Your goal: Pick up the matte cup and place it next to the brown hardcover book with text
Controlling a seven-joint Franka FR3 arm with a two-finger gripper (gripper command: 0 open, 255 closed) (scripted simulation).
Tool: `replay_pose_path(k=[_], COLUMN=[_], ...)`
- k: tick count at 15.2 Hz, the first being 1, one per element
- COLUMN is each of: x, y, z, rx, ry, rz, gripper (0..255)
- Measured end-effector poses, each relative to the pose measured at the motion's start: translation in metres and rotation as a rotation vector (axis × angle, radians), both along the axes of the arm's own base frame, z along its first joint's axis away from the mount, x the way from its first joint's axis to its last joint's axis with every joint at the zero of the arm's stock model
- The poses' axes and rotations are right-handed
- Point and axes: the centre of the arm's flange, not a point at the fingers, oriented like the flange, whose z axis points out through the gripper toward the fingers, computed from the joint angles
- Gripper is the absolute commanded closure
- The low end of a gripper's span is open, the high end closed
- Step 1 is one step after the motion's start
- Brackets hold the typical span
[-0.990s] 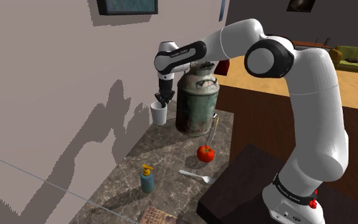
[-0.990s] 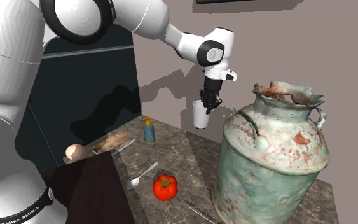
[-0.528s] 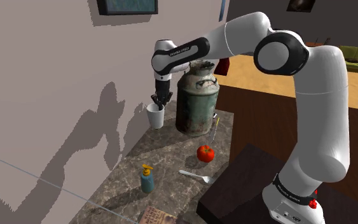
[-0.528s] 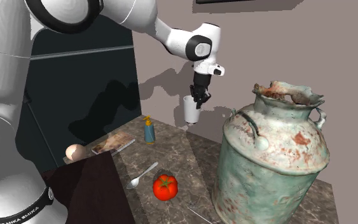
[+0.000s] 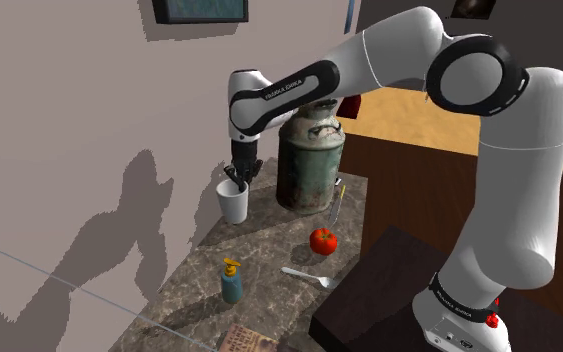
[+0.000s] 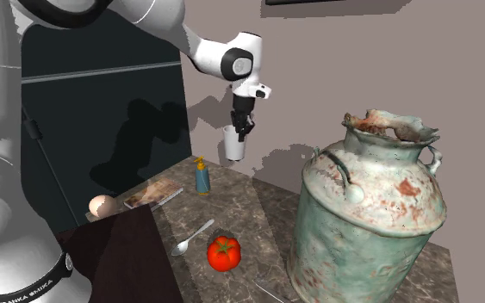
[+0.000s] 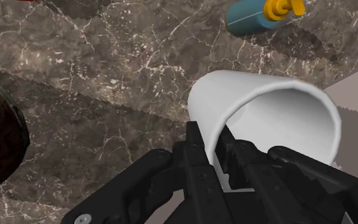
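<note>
The claw [image 5: 235,181] is pinching the white cup's [image 5: 233,204] rim, one finger inside and one outside. The cup is hanging under the claw, above the counter [image 5: 269,250], near the wall. The book [image 5: 246,341] is lying well apart, toward the shoulder view's bottom, past the bottle [image 5: 231,282]. The cup is likely heading that way.
</note>
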Motion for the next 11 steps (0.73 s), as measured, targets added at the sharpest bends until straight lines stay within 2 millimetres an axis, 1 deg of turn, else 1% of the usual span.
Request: replay_pose_path(k=[3, 6, 7, 8, 11], x=[-0.019, -0.041, -0.051, -0.054, -0.076], y=[0.030, 0.066, 0.077, 0.088, 0.120], z=[-0.003, -0.001, -0.001, -0.001, -0.002], rx=[0.000, 0.000, 0.000, 0.000, 0.000], ry=[0.000, 0.000, 0.000, 0.000, 0.000], rz=[0.000, 0.000, 0.000, 0.000, 0.000], gripper=[255, 255, 255, 255, 255])
